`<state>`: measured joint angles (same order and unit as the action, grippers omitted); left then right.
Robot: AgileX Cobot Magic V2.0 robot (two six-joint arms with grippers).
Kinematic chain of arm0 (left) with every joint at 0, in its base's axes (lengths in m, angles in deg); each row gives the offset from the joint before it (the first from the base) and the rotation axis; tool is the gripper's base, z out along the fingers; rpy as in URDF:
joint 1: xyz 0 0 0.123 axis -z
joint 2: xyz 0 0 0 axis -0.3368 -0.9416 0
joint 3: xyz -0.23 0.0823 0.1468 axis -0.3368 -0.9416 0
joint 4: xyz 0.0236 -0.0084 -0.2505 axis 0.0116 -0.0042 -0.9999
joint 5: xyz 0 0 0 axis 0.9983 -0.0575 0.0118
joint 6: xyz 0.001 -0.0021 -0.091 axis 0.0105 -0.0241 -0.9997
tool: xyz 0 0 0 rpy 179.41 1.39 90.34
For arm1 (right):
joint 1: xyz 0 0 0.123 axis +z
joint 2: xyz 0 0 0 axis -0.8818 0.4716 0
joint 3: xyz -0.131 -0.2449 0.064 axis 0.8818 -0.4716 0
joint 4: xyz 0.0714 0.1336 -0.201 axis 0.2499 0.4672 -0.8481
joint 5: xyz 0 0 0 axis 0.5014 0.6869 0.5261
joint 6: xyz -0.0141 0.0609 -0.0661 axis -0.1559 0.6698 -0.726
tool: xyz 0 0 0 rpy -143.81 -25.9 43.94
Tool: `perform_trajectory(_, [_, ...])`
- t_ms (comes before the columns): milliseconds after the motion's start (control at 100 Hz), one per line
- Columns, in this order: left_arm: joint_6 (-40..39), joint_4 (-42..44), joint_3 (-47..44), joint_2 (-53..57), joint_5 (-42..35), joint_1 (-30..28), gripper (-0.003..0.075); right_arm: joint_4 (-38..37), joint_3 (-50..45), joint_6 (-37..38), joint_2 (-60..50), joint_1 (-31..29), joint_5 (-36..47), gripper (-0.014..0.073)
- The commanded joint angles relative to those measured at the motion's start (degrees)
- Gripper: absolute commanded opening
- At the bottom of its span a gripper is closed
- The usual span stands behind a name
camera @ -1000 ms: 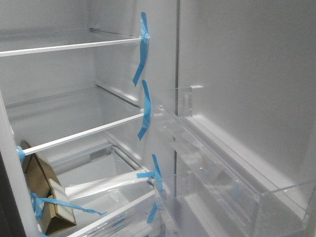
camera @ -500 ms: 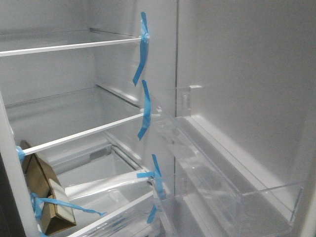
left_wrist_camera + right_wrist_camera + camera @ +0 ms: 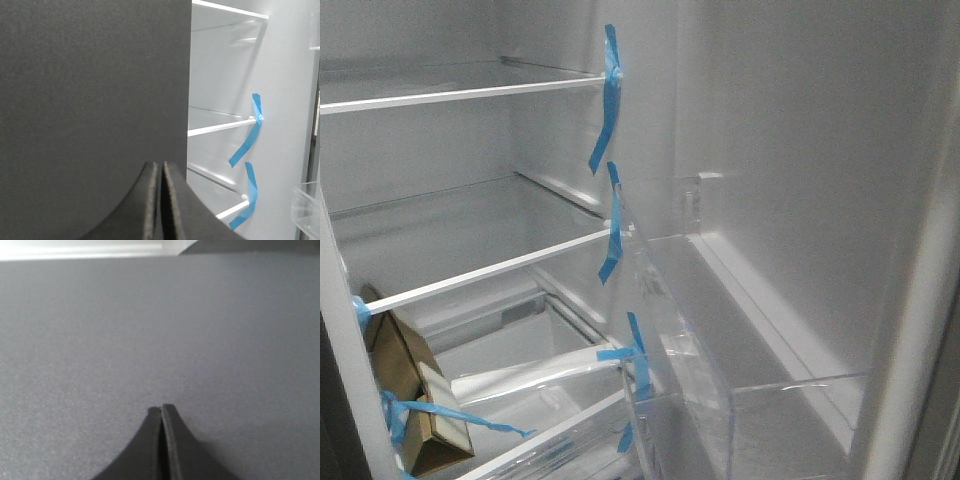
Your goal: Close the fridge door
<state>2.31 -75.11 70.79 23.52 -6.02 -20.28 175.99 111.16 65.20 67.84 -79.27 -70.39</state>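
Observation:
The fridge door (image 3: 800,150) stands partly open on the right of the front view, showing its white inner lining, a clear shelf bin (image 3: 680,330) and its silver-grey edge (image 3: 910,330). In the right wrist view its matte dark grey outer face (image 3: 150,315) fills the frame. My right gripper (image 3: 161,407) is shut and empty, its tips right at that face. My left gripper (image 3: 163,164) is shut and empty, close to a dark grey panel (image 3: 90,90) beside the open fridge compartment. Neither gripper shows in the front view.
Inside the fridge are glass shelves (image 3: 470,95) with blue tape strips (image 3: 610,90) at their ends, a brown cardboard box (image 3: 415,400) taped at lower left, and a clear drawer (image 3: 540,380). The shelves and tape (image 3: 247,142) also show in the left wrist view.
The door has swung left toward the fridge body. Its clear bin moved left and its silver-grey edge came into view at the right.

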Motion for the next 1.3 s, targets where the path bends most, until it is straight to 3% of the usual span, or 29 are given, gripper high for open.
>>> perform_trajectory(0, [-0.11,-0.23,-2.01,0.56,-4.14,0.37,-0.0020,3.59,1.95,-1.11,-1.13,1.40,-2.99,-0.0073])
perform_trajectory(780, [-0.11,-0.23,-2.01,0.56,-4.14,0.37,-0.0020,3.36,8.79,-2.60,4.93,14.81,-4.02,-0.0073])
perform_trajectory(1290, [-0.11,-0.23,-2.01,0.56,-4.14,0.37,-0.0020,4.06,9.23,-10.42,4.93,23.41,1.51,-0.0073])
